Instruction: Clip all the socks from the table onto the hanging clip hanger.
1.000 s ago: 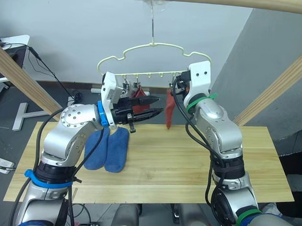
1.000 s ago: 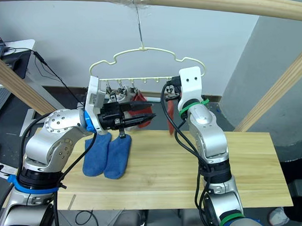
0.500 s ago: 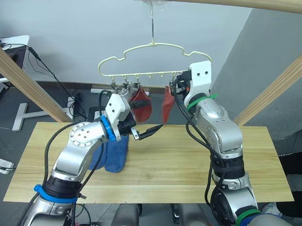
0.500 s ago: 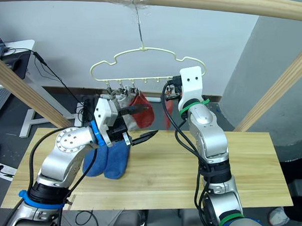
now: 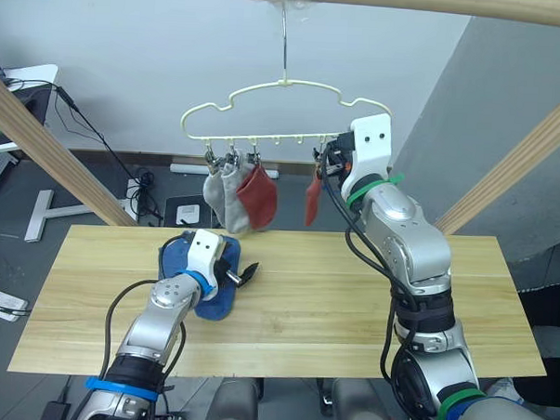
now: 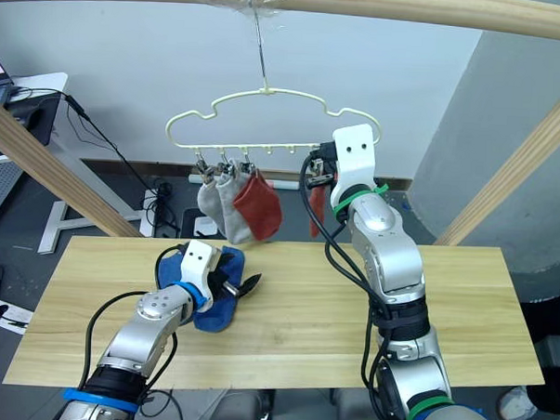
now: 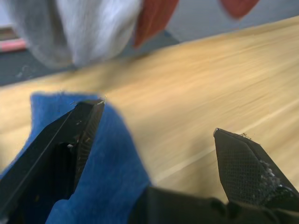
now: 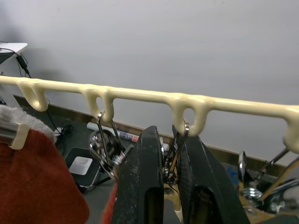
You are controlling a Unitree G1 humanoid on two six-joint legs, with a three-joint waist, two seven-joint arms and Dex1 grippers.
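Fingers spread, your left gripper (image 5: 243, 273) has dropped from the clip hanger (image 5: 265, 126) to the blue socks (image 5: 202, 286) (next pickup), while your right gripper (image 8: 169, 154) pinches a clip (image 8: 178, 140).

My two head eyes look forward and down over the worktop (image 5: 351, 297) and the clip hanger (image 5: 275, 112). My left wrist camera sits close above a blue sock (image 7: 107, 177); my right wrist camera is close in front of the hanger's bar.

blue socks (image 5: 195, 279), grey socks (image 5: 223, 194), rust-red sock (image 5: 258, 196), pale-yellow clip hanger (image 5: 267, 90)
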